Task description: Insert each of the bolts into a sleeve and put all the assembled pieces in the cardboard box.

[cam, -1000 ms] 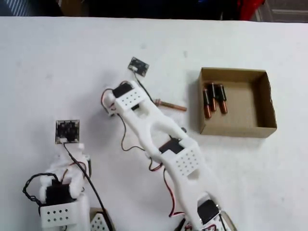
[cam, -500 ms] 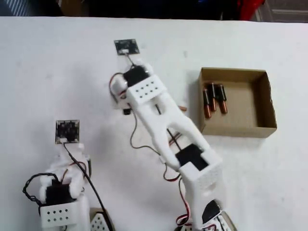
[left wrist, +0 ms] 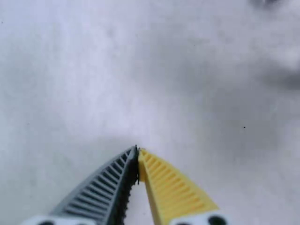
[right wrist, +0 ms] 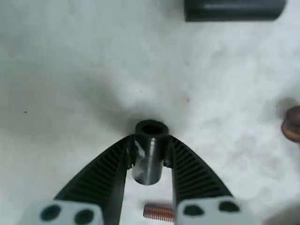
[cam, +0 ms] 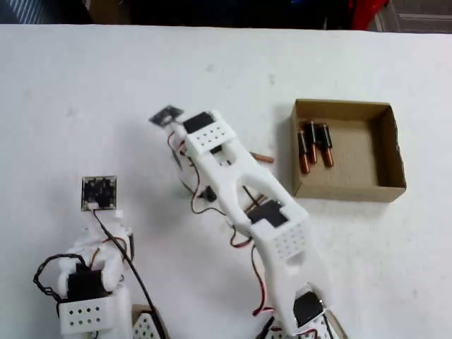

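Your right hand (right wrist: 149,139) is clenched on a black sleeve (right wrist: 150,154), its two ribbed fingers (right wrist: 112,173) pressing the sides of the tube while the open bore faces away from the wrist. The sleeve looks like a short, stiff, smooth tube, light enough to carry easily, but likely to twist or slide between the ribs if you squeeze off-centre. Keep the grip across its middle, as it is. Just beneath that hand lies the threaded end of a copper bolt (right wrist: 158,212) on the white counter (cam: 85,85). From above, a bolt tip (cam: 263,158) pokes out beside the right arm (cam: 240,183), between the arm and the cardboard box (cam: 346,189). A bolt like this should be rigid and light and will probably roll when nudged, so take it by the shank near the head and leave the thread free for the bore. A second sleeve (right wrist: 234,9) lies on its side farther off, and a copper piece (right wrist: 293,123) at the edge may be another bolt head, though you cannot be sure. Three assembled pieces (cam: 313,146) already lie side by side in the box. The right arm stretches diagonally over the middle of the counter with its wrist low. Your left hand (left wrist: 137,154) is clenched on nothing, fingertips meeting, and the left arm (cam: 88,282) sits folded at the near corner, well apart from the parts.
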Controlling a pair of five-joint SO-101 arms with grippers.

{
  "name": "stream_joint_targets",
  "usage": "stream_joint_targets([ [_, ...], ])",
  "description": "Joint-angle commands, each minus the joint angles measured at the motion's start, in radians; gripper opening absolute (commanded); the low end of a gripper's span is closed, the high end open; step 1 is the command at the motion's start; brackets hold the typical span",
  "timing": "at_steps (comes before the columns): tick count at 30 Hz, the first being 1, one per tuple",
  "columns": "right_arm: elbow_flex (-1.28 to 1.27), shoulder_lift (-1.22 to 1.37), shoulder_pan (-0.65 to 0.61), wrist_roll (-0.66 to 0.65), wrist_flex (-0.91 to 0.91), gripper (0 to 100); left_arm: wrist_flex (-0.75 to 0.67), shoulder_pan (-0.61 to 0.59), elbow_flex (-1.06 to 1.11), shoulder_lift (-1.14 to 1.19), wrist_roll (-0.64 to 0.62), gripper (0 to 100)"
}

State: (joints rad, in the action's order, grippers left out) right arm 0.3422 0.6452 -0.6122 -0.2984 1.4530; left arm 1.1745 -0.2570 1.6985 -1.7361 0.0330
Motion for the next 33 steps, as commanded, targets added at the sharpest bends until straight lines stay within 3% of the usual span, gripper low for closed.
stream_joint_targets([
  [1, 0.040, 0.005, 0.013, -0.040, -0.007, 1.8, -0.018, -0.005, -0.002, -0.010, -0.002, 2],
  [10, 0.046, 0.007, 0.008, -0.038, 0.025, 12.9, -0.018, -0.005, -0.002, -0.010, -0.002, 2],
  [22, 0.031, 0.050, 0.007, -0.038, 0.004, 7.3, -0.018, -0.005, -0.002, -0.010, -0.002, 2],
  [26, 0.031, -0.036, 0.015, -0.038, 0.030, 2.1, -0.018, -0.005, -0.002, -0.010, -0.002, 2],
  [33, 0.029, -0.240, 0.018, -0.038, 0.156, 1.7, -0.018, -0.007, -0.002, -0.010, -0.002, 2],
])
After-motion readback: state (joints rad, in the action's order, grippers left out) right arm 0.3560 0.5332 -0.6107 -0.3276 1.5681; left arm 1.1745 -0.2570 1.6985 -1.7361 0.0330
